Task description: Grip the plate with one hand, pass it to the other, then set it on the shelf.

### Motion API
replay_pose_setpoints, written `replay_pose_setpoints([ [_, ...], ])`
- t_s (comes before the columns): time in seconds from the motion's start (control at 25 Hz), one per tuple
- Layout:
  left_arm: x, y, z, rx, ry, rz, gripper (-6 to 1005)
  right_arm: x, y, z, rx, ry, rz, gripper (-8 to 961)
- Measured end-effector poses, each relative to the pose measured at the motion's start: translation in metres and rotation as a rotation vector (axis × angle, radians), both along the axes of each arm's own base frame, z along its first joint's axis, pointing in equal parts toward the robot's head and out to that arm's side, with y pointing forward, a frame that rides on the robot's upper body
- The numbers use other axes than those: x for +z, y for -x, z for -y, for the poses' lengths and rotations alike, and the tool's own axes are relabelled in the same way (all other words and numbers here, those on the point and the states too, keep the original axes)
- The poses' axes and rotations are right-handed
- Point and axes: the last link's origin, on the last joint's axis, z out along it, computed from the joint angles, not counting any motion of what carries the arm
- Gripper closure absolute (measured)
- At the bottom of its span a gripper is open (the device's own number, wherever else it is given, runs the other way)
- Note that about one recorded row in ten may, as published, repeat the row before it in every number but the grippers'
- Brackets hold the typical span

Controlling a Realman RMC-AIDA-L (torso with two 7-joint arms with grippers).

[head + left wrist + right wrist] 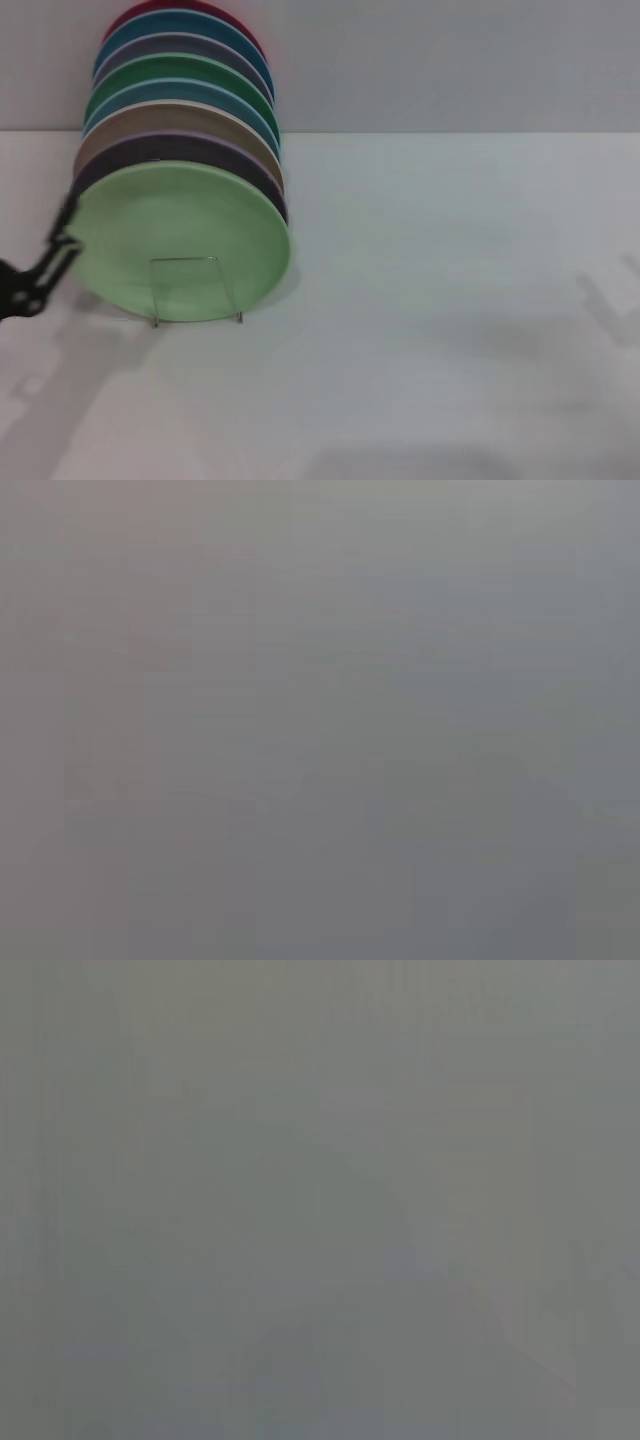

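The light-green plate [180, 240] stands nearly upright at the front of a row of plates, resting in the thin metal wire shelf [195, 290] on the white table. My left gripper [60, 238], black and slim, reaches in from the left edge of the head view and sits right at the plate's left rim. I cannot tell whether it touches the rim. My right gripper is out of view; only a faint shadow shows at the right. Both wrist views show plain grey, with nothing to make out.
Behind the light-green plate lean several more plates: lilac [180, 150], beige [170, 118], blue [175, 92], darker green [180, 70] and others up to a red one [180, 8]. The white table [450, 300] stretches to the right; a grey wall stands behind.
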Motion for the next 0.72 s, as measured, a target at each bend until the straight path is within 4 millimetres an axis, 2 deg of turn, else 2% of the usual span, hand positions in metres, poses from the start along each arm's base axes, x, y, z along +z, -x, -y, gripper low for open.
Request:
replay_pose_setpoints([
  [0.08,0.005,0.003,0.006,0.014,-0.021,0.043,307,0.001,-0.004,0.003,-0.027,-0.051,0.023,192],
  [0.12,0.019,0.015,0.016,0.072,-0.066,0.145,285,0.004,-0.01,0.005,-0.077,-0.131,0.028,180],
  [0.28,0.035,0.042,0.028,0.199,-0.104,0.283,207,0.008,-0.02,0.003,-0.162,-0.222,-0.009,141],
  [0.32,0.04,0.058,0.034,0.273,-0.101,0.36,194,0.009,-0.025,-0.001,-0.209,-0.239,-0.026,140],
  [0.36,0.04,0.058,0.034,0.273,-0.101,0.36,180,0.009,-0.025,-0.001,-0.209,-0.239,-0.026,138],
  [0.48,0.043,0.074,0.041,0.348,-0.078,0.417,153,0.006,-0.028,-0.007,-0.243,-0.236,0.007,135],
  [0.72,0.034,0.072,0.046,0.363,-0.079,0.354,153,-0.005,-0.033,-0.003,-0.287,-0.213,0.01,129],
])
